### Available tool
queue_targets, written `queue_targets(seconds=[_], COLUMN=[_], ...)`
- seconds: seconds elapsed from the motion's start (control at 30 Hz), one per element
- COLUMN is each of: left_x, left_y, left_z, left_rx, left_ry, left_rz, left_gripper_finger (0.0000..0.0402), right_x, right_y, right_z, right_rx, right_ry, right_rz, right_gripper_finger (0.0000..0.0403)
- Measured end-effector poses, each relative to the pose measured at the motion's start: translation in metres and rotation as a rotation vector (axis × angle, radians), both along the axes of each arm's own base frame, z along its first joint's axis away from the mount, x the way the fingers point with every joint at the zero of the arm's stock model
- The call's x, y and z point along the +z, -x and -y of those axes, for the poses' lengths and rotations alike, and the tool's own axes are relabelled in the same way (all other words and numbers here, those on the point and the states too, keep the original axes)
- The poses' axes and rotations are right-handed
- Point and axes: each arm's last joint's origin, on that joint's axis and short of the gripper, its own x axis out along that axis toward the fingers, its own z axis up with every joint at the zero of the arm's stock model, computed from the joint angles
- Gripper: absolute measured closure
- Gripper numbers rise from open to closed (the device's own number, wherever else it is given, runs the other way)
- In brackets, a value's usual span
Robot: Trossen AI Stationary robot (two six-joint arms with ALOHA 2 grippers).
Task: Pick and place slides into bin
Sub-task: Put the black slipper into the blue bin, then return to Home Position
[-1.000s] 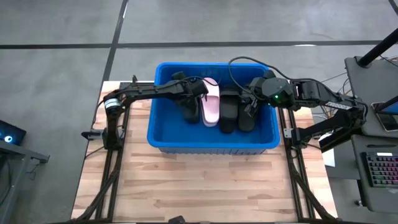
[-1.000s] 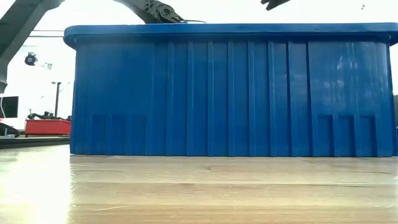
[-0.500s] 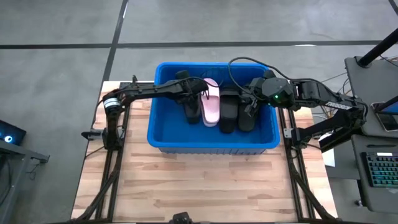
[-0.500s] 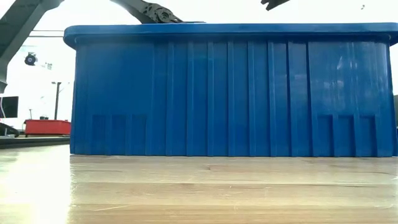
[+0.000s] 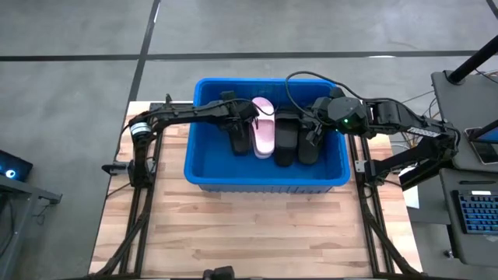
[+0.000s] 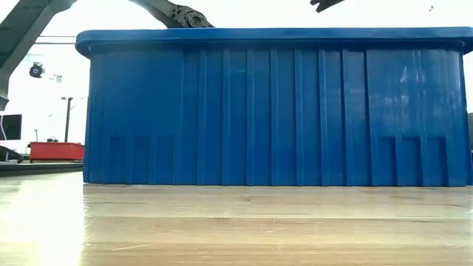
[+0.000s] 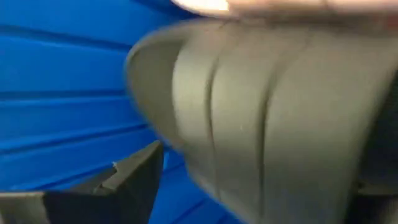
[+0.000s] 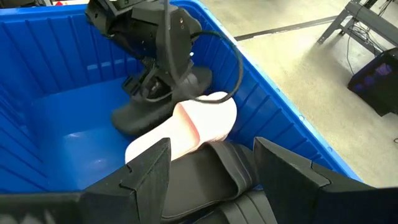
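Note:
The blue bin (image 5: pixel 264 184) stands on the wooden table and fills the low view (image 6: pixel 273 111). Inside lie a black slide (image 5: pixel 238 138), a pink slide (image 5: pixel 263 131) and two more black slides (image 5: pixel 286 144). My left gripper (image 5: pixel 240 117) reaches in from the left, low over the leftmost black slide (image 8: pixel 146 115). It is open. In its wrist view one finger (image 7: pixel 134 177) stands beside that slide (image 7: pixel 267 112), with blue wall showing between them. My right gripper (image 8: pixel 211 149) is open above a black slide (image 8: pixel 217 180) at the bin's right.
The bin's walls (image 8: pixel 267 81) close in only my left gripper. A black cable (image 5: pixel 299 78) arcs over the bin's far right corner. Bare wooden table (image 5: pixel 257 233) lies in front of the bin. A desk with a keyboard (image 5: pixel 476 214) stands off the table's right.
My left gripper has turned a little inside the bin, and more of the pink slide's far end now shows.

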Motion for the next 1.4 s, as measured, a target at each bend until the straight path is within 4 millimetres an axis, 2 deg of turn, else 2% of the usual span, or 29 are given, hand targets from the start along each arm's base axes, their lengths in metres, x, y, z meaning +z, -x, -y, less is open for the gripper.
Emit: queue_targets(seconds=[0.17,0.33,0.43,0.6,0.7,0.8,0.9,0.97,1.07,1.2,1.4], left_x=[0.0,0.007,0.027,0.077,0.108,0.138,0.171,0.193,0.215,0.216,0.184], left_y=[0.002,0.004,0.01,0.026,0.035,0.042,0.045,0.05,0.059,0.086,0.143], left_z=[0.0,0.01,0.02,0.035,0.045,0.058,0.081,0.101,0.128,0.153,0.169], left_rx=[0.001,-0.004,-0.021,-0.139,-0.215,-0.332,-0.521,-0.652,-0.793,-0.899,-0.795], left_ry=[-0.005,0.002,0.043,0.193,0.292,0.511,0.654,0.619,0.541,0.524,0.489], left_rz=[-0.033,-0.031,0.047,0.311,0.535,0.837,1.123,1.271,1.443,1.453,1.462], left_gripper_finger=[0.0106,0.0105,0.0105,0.0105,0.0105,0.0116,0.0156,0.02,0.0282,0.0382,0.0393], right_x=[0.0,0.0,0.0,0.0,0.0,0.0,0.0,0.0,0.0,0.0,0.0], right_y=[0.0,0.0,0.0,0.0,0.0,0.0,0.0,0.0,0.0,0.0,0.0], right_z=[0.0,0.0,0.0,0.0,0.0,0.0,0.0,0.0,0.0,0.0,0.0], right_rx=[0.0,-0.002,-0.002,-0.002,-0.002,0.007,0.008,0.008,0.003,-0.019,-0.029], right_ry=[0.0,-0.002,-0.002,-0.002,0.0,0.01,0.012,0.011,0.006,-0.02,-0.033], right_rz=[0.0,0.002,0.002,0.003,0.002,-0.004,-0.005,-0.004,0.0,0.017,0.027], right_gripper_finger=[0.0184,0.0184,0.0184,0.0184,0.0184,0.0184,0.0184,0.0184,0.0184,0.0184,0.0184])
